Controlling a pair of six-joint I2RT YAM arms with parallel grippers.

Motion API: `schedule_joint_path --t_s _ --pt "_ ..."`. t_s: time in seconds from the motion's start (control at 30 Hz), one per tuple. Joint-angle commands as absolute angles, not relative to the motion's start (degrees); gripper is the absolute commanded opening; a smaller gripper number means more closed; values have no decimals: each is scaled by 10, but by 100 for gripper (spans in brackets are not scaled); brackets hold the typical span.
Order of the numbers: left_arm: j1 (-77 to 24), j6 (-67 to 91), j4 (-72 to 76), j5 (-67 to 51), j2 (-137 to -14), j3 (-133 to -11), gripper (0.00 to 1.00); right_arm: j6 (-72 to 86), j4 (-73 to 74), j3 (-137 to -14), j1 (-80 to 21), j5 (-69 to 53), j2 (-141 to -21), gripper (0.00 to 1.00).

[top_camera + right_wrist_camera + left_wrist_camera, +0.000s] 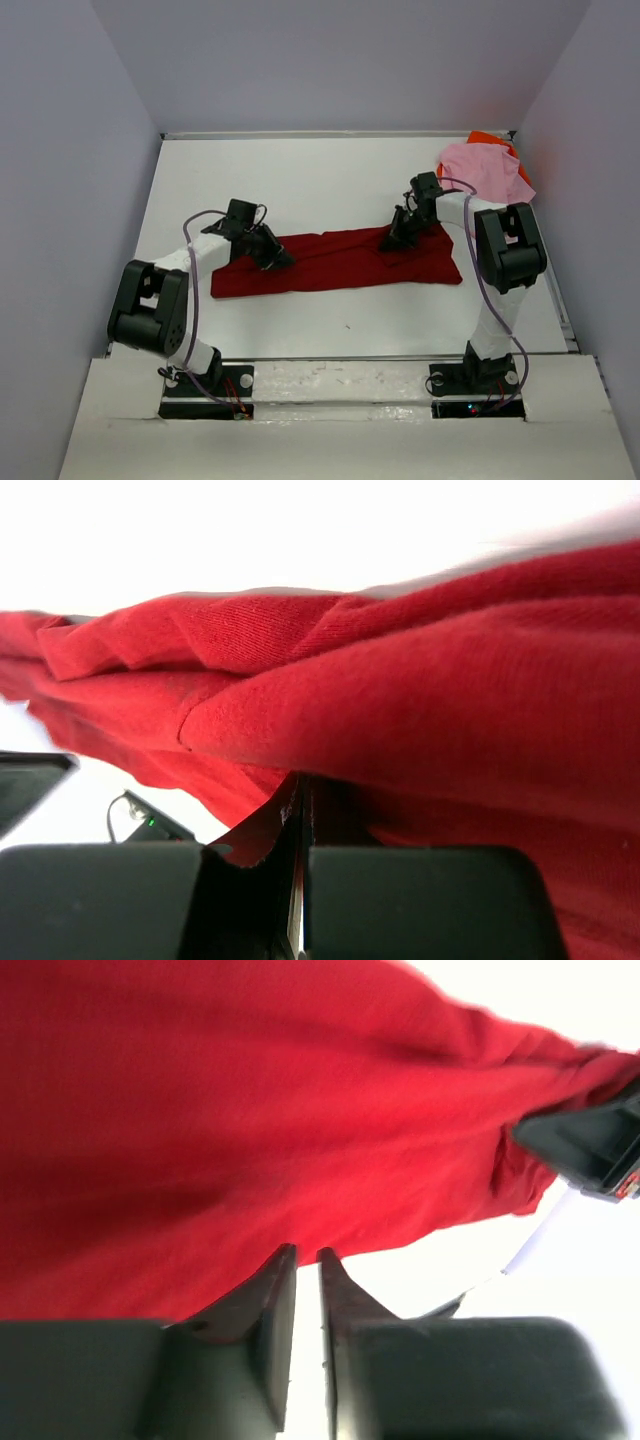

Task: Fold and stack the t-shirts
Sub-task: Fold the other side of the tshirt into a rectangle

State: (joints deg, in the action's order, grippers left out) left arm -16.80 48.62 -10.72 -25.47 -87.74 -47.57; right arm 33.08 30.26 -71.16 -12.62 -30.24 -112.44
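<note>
The dark red t-shirt (340, 262) lies as a long flat band across the middle of the table. My left gripper (275, 260) sits at its far edge near the left end. In the left wrist view the jaws (307, 1252) stand almost together, a thin slit between them, and their tips hold no cloth. My right gripper (392, 240) sits at the far edge near the right end. In the right wrist view it (303, 780) is shut under bunched red cloth (420, 690). The light pink t-shirt (485, 168) lies heaped on the bright orange one (521, 168) at the back right.
White table (300, 180) with grey walls on three sides. The pink and orange heap fills the back right corner beside the right arm's elbow (508, 245). The right arm's gripper also shows in the left wrist view (590, 1150).
</note>
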Motion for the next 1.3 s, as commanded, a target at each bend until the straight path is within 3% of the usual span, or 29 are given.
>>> schedule_joint_path --t_s 0.0,0.07,0.3,0.43,0.9,1.27 --pt "-165 571 -60 -292 -802 -394 34 337 261 -692 -135 -287 -1139 0" --pt "-138 608 -23 -299 -752 -328 43 334 255 -686 -135 -285 -1143 0" --pt "-51 598 -68 -282 -669 -298 46 329 251 -690 -135 -293 -1164 0" --pt "-38 613 -92 -253 -647 -309 66 330 243 -683 -135 -301 -1164 0" --pt "-40 728 -56 -215 -635 -247 64 324 239 -678 -135 -308 -1162 0" --pt "-43 764 9 -180 -701 -263 62 323 240 -676 -135 -312 -1152 0"
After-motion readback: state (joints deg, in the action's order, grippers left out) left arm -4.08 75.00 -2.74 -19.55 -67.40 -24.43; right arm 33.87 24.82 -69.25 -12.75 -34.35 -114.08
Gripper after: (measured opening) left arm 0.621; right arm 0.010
